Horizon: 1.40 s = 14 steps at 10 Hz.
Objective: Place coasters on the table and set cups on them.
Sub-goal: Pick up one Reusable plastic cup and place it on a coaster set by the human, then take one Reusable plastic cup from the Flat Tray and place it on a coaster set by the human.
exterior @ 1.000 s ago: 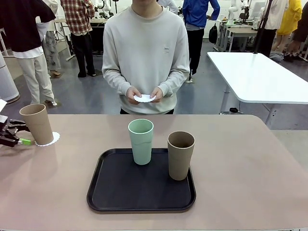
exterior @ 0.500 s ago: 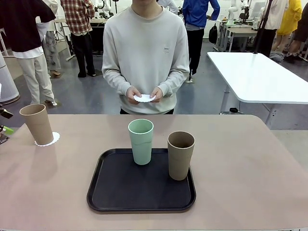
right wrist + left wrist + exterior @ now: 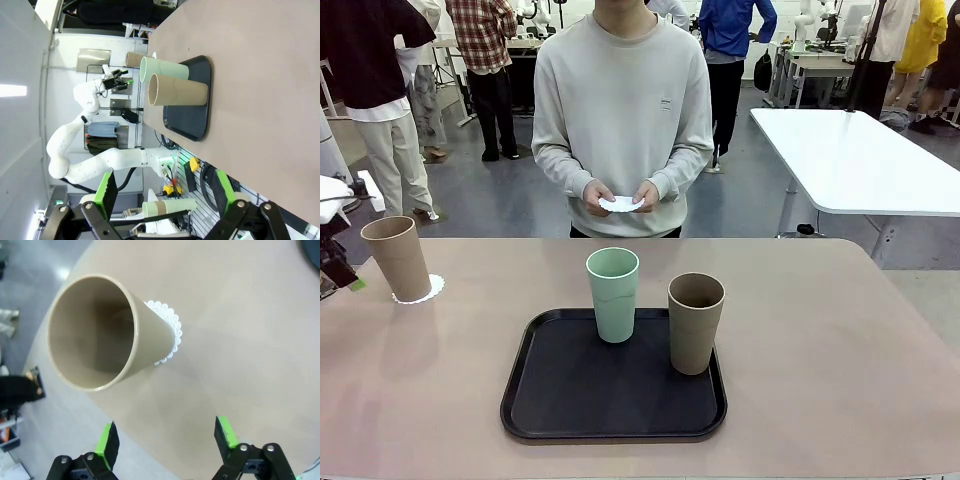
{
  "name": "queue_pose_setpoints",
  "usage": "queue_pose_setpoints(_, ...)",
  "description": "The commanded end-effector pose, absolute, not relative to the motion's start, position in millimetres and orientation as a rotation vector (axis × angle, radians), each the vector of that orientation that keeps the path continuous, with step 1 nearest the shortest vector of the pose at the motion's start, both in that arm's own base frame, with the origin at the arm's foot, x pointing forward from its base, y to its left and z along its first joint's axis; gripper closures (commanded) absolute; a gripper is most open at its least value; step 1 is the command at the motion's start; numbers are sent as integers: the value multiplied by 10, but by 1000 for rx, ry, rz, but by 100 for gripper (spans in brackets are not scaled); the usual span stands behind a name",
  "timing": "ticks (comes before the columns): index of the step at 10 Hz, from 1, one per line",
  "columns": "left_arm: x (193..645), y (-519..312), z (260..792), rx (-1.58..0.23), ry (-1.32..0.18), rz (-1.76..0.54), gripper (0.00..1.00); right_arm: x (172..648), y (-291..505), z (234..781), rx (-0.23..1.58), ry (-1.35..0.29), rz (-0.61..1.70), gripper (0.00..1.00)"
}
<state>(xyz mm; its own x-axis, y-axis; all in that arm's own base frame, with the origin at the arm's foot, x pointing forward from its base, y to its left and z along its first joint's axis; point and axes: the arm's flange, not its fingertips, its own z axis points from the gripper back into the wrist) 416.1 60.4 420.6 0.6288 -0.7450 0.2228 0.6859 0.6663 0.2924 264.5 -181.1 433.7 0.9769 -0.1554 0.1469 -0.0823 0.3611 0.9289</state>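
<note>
**One cup seated, two more waiting on the tray**

A tan cup [image 3: 398, 258] is seen upright on its coaster [image 3: 428, 290] near the far left corner of the table [image 3: 820, 330]. The lace shows past the base on the side towards the tray [image 3: 570, 400]. The left gripper [image 3: 166, 434] hovers near the cup, fingers apart, nothing held. The right gripper [image 3: 164, 182] is likewise spread wide and empty, well apart from the cups.

The tray lies by the near edge, around the middle. On it the green cup [image 3: 613, 295] stands at the far rim and the second tan cup [image 3: 696, 322] by the right rim. A second coaster [image 3: 620, 205] is held in the person's hands [image 3: 594, 192] beyond the far edge.

So the next pairing looks due. A wait is probably best until that coaster is laid flat on bare table, clear of the tray. The cup should then be gripped across its middle, since tapered walls may let the pads slip. It should be lifted straight up over the tray's rim and lowered dead centre so lace shows all round. The fingers should be opened fully before any retreat, or the light paper could be dragged along.
</note>
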Motion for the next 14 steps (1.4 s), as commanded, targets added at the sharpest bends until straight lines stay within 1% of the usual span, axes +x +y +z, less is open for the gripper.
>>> queue_pose_setpoints(1,3958,345,4614,223,-304,-797,0,2662,-1814,4341,1226,-246,-37,0)
queue_pose_setpoints(4,3790,145,4812,219,-295,-825,0,2662,-1814,4341,1226,-246,-37,0)
queue_pose_setpoints(6,3780,186,4885,162,-341,-832,0,2662,-1814,4341,1226,-246,-37,0)
queue_pose_setpoints(7,3788,111,4851,214,-308,-836,0,2662,-1814,4341,1226,-246,-37,0)
queue_pose_setpoints(14,3788,111,4851,214,-308,-836,0,2662,-1814,4341,1226,-246,-37,0)
